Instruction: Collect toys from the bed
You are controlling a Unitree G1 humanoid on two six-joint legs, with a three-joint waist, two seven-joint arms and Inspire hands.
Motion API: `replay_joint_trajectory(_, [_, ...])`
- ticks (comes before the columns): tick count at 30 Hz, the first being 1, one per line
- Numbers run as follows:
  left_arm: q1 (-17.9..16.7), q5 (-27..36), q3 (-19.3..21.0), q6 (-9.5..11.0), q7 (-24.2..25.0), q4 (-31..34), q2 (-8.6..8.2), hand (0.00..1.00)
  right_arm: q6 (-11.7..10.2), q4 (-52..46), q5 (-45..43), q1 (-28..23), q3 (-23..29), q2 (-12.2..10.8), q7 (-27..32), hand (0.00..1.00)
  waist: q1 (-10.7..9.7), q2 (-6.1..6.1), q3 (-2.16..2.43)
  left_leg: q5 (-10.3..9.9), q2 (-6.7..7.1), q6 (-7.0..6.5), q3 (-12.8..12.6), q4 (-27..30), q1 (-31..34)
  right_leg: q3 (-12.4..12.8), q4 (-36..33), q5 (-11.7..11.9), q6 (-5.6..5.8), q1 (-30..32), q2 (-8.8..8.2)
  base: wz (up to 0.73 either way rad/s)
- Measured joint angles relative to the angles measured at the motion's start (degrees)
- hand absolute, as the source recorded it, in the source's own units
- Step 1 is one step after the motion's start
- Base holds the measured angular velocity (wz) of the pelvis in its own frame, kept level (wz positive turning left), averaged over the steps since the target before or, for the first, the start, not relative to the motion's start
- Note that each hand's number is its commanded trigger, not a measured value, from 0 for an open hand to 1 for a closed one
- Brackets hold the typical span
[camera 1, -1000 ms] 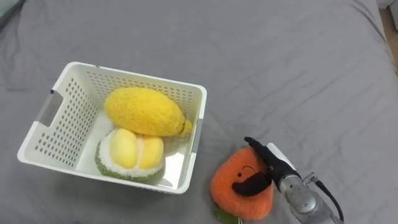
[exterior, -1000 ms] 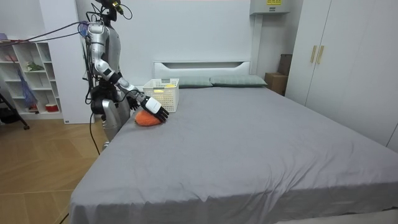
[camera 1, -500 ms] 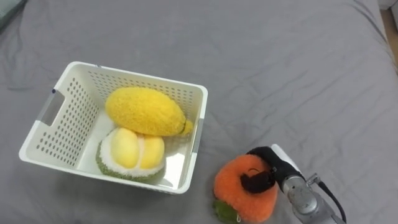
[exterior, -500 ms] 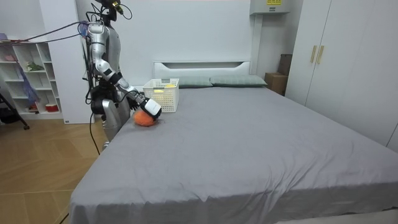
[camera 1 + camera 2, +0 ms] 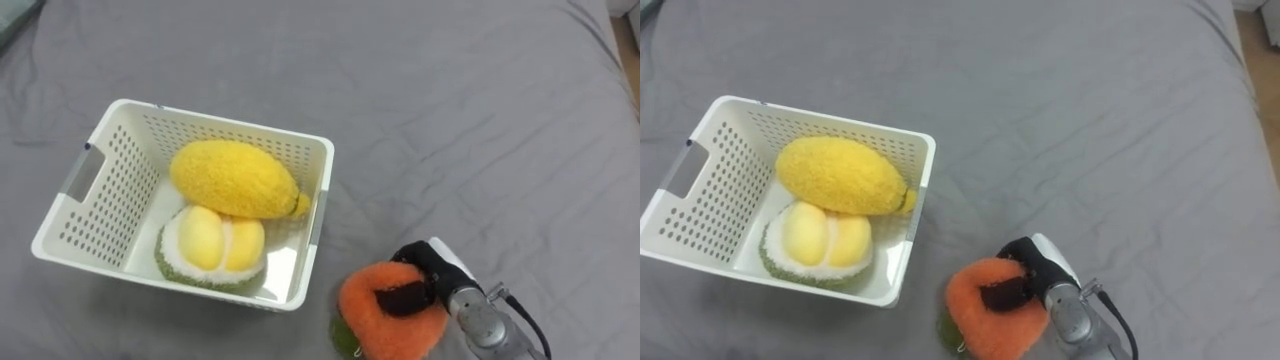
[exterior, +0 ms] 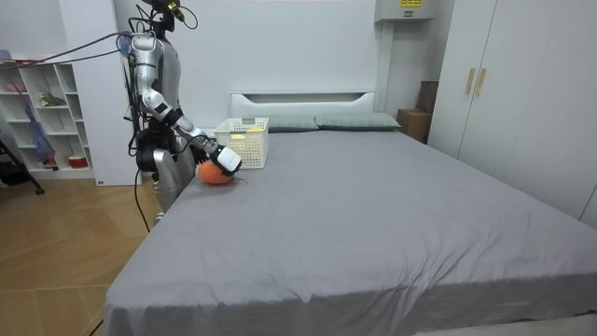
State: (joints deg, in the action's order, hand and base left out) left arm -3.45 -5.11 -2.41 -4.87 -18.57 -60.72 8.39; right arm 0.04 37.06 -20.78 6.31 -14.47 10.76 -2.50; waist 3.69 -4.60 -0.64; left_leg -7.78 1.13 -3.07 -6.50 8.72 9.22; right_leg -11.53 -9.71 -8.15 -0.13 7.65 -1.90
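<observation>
Orange plush toy (image 5: 380, 318) on the grey bed (image 5: 480, 120), right hand (image 5: 428, 280) curled over its top, fingers gripping it. To its left, apart, a white basket (image 5: 103, 190) holds a yellow plush fruit (image 5: 232, 178) and a green-rimmed plush fruit (image 5: 210, 245).

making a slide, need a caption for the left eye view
Right hand curled round an orange plush toy by a white basket of two plush fruits on a grey bed.
</observation>
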Motion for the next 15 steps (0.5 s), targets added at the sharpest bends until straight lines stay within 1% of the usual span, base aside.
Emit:
replay_joint_trajectory(2, [-0.19, 0.0, 0.02, 0.01, 0.08, -0.14, 0.1, 0.0, 0.73, -4.12, -1.58, -1.55, 0.04, 0.54, -0.13, 1.0, -0.06, 0.01, 0.0, 0.01, 0.02, -0.01, -0.08, -0.01, -0.28, 0.27, 0.04, 0.0, 0.0, -0.24, 0.02, 0.0])
replay_joint_trajectory(6, [-0.38, 0.0, 0.03, 0.01, 0.14, -1.45, 0.13, 0.0, 0.95, -7.64, -3.16, -2.14, 0.49, 1.63, -0.02, 1.0, -0.33, 0.0, 0.01, 0.0, 0.01, -0.01, -0.36, -0.39, -2.05, 0.47, 0.1, -0.01, 0.01, -1.81, 0.01, -0.05])
replay_joint_trajectory(9, [-0.7, -0.05, 0.66, 0.13, 0.31, -1.48, 0.16, 0.0, 1.33, -10.76, -3.12, -2.21, 2.69, 2.35, 0.19, 1.0, -0.37, -0.02, 0.02, 0.0, 0.02, -0.01, -0.33, -0.39, -2.83, 0.41, 0.13, -0.01, 0.01, -2.59, -0.01, 0.0])
replay_joint_trajectory(10, [-1.12, -0.05, 1.23, 0.14, 0.59, -0.97, 0.17, 0.0, 1.35, -12.31, -2.57, -2.25, 3.17, 3.17, 0.21, 1.0, -0.46, -0.04, 0.08, -0.01, 0.01, -0.01, -0.28, -0.38, -3.14, 0.29, 0.1, -0.01, 0.02, -2.92, -0.02, 0.04])
replay_joint_trajectory(11, [-1.37, -0.1, 1.76, 0.15, 0.79, -0.6, 0.15, 0.0, 1.57, -14.64, -2.36, -2.63, 4.65, 3.52, 0.21, 1.0, -0.67, -0.07, 0.1, 0.0, 0.02, -0.01, -0.09, -0.34, -3.18, 0.19, 0.08, -0.01, 0.02, -3.07, -0.02, 0.05])
replay_joint_trajectory(12, [-1.54, -0.15, 2.04, 0.14, 0.89, -0.43, 0.13, 0.0, 2.01, -16.21, -2.43, -2.8, 5.4, 3.62, 0.27, 1.0, -0.8, -0.07, 0.1, 0.0, 0.01, -0.01, -0.04, -0.29, -3.25, 0.17, 0.07, -0.01, 0.02, -3.17, -0.01, 0.05])
replay_joint_trajectory(14, [-2.13, -0.19, 2.98, -0.28, 1.73, 0.26, 0.16, 0.0, 3.36, -22.42, -1.85, -2.99, 8.07, 3.8, 0.44, 1.0, -1.77, -0.01, 0.12, 0.0, 0.01, -0.01, 0.07, -0.23, -3.9, 0.04, 0.09, -0.02, 0.02, -3.91, -0.01, 0.02])
replay_joint_trajectory(15, [-2.17, -0.22, 3.48, -0.42, 1.91, 0.23, 0.15, 0.0, 3.36, -23.78, -1.69, -2.98, 8.74, 3.8, 0.54, 1.0, -1.81, 0.0, 0.13, -0.01, 0.0, 0.0, 0.07, -0.23, -4.14, 0.04, 0.15, -0.02, 0.02, -4.2, 0.0, 0.0])
